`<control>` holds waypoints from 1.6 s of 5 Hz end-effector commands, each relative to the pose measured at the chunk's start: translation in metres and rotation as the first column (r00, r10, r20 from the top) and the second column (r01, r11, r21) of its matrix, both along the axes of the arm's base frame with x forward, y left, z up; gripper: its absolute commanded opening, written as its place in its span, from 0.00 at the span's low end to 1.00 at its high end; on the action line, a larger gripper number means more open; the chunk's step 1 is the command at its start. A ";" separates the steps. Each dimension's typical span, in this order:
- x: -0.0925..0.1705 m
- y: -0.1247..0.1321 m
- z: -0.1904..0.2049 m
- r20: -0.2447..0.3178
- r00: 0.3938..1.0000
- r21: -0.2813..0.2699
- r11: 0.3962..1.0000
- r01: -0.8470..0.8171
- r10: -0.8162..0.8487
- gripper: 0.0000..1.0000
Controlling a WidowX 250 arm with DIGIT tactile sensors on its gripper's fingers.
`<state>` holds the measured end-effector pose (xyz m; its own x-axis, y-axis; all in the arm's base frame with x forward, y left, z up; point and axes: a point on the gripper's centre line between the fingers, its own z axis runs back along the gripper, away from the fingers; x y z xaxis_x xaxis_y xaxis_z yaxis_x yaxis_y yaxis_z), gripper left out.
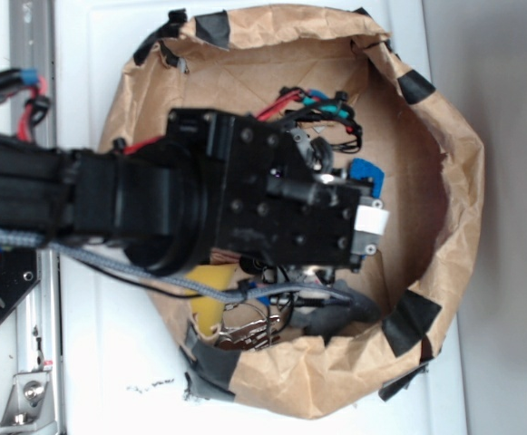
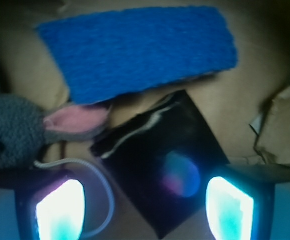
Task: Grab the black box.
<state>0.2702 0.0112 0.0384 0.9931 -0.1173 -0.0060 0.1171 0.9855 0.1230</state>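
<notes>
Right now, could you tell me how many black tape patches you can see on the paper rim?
5 at least: two at the top, one right, two lower right. The arm may hide more.

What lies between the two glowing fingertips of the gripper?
In the wrist view, the small glossy black box lies between the glowing fingertips, nearer the right one; a thin white cord loops beside the left.
</notes>
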 end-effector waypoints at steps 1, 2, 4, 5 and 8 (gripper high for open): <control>0.012 0.003 0.013 0.030 0.994 -0.052 0.993 0.110 -0.109 1.00; 0.015 0.004 0.012 0.045 0.993 -0.036 0.993 0.111 -0.110 1.00; 0.014 0.009 0.014 0.055 0.997 -0.045 0.998 0.054 -0.051 0.00; 0.011 0.018 0.026 0.096 0.995 -0.036 0.999 0.029 -0.026 1.00; 0.021 0.039 0.040 0.129 0.992 -0.074 0.997 0.023 -0.014 1.00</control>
<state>0.2822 0.0428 0.0621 0.9864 -0.1483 0.0711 0.1456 0.9885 0.0412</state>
